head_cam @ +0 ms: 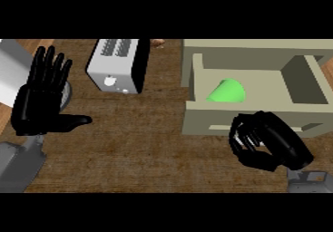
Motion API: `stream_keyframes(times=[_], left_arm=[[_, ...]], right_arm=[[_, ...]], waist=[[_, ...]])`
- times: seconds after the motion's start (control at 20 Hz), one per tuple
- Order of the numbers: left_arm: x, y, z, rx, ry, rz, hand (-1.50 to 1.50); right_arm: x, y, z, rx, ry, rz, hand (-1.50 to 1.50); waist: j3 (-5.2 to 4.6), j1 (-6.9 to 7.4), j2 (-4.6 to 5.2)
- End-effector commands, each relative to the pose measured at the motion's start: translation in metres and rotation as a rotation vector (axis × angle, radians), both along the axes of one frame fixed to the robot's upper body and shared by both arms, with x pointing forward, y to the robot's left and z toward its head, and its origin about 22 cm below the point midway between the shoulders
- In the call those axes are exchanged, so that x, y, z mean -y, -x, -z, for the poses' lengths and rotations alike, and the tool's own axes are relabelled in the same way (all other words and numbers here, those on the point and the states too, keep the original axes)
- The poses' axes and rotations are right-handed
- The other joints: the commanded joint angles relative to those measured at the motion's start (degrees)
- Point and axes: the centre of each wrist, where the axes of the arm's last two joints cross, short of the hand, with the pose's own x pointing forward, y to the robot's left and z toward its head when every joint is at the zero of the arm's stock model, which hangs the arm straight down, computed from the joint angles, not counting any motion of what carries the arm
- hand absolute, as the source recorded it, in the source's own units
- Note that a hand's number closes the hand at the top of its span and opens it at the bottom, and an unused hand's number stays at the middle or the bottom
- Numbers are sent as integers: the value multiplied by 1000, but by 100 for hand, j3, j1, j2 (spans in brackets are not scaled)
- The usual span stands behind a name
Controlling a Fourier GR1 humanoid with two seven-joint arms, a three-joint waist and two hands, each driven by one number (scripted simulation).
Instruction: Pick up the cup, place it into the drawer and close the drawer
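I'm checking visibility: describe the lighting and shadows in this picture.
Head view: light is even, no glare; the green cup stays bright inside the open drawer, whose right-hand recess lies in shade; the black right hand shows only faint highlights.

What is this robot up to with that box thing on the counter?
The green cup already lies on its side inside the open drawer. The right hand, fingers curled and holding nothing, sits at the drawer's front, so closing it is what remains. The left hand rests open at the left, near a toaster.
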Motion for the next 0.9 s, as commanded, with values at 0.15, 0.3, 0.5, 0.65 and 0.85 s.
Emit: stream_keyframes(times=[0.15, 0.3, 0.5, 0.65, 0.85], left_arm=[[-26, 13, 2, 9, 5, -10, -150], [-42, 38, 21, 0, 7, -10, -150], [-58, 40, 33, -6, 3, -27, -150], [-58, 53, 31, -8, 10, -10, -150], [-63, 64, 43, -12, 8, 9, -150]], right_arm=[[-15, -54, 40, -33, 116, 33, -150], [-34, -48, 72, -39, 187, 13, -150], [-14, -61, 95, -80, 220, 20, -150], [-19, -92, 87, -96, 183, 28, -150], [-1, -103, 96, -96, 181, 47, -150]], waist=[[2, -53, 16], [1, -26, 13], [1, -78, 15], [3, -35, 15], [3, -31, 18]])
